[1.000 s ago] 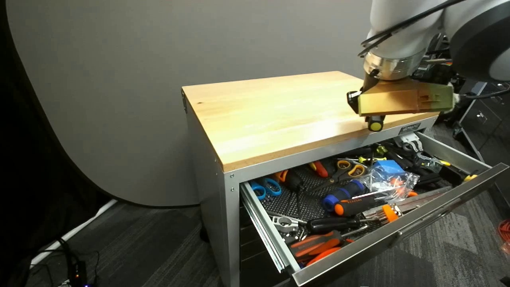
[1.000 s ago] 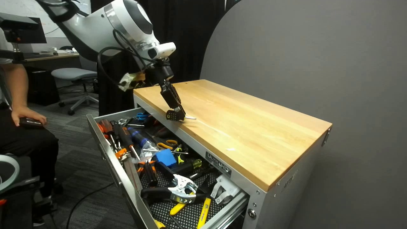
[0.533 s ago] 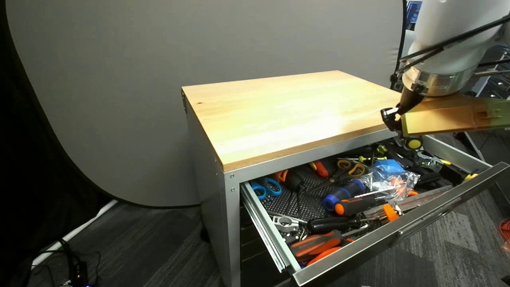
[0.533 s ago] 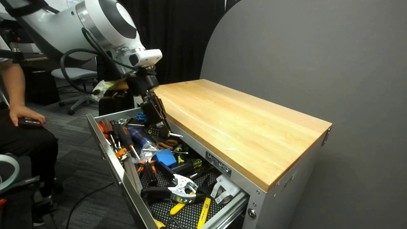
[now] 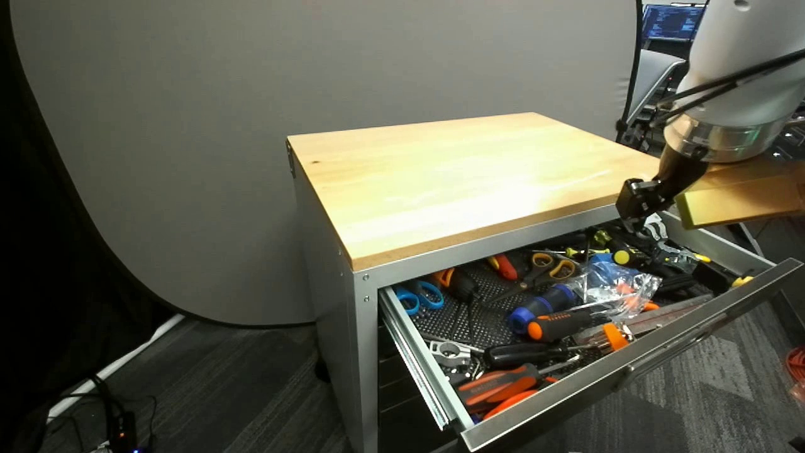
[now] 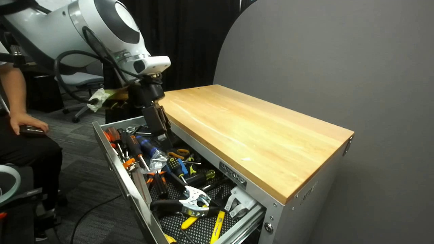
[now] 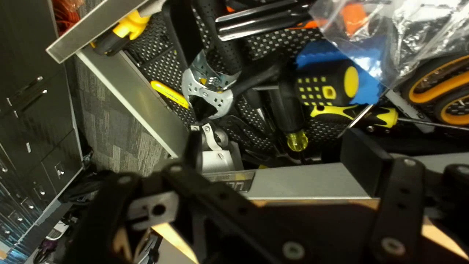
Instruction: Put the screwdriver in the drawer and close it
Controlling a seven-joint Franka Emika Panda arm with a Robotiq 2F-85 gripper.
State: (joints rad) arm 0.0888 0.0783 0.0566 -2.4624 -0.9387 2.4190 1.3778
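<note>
Currently, in an exterior view, a seated person occupies the left edge of the frame. Next to the right, the grey metal drawer stands extended, its front sloping from left of centre down to the lower edge; it holds assorted hand tools. Above it, left of centre, the gripper points downward; in the wrist view its fingers are set well apart, one on each side of centre. The screwdriver, black with yellow markings, is in the drawer, lower and farther right than the gripper and separate from it. Its shaft points to the lower right, toward a spring clamp. In the wrist view its handle overlaps a blue block; contact between the two cannot be determined. A yellow handle lies at lower centre. The wooden top extends across the centre and right.
</note>
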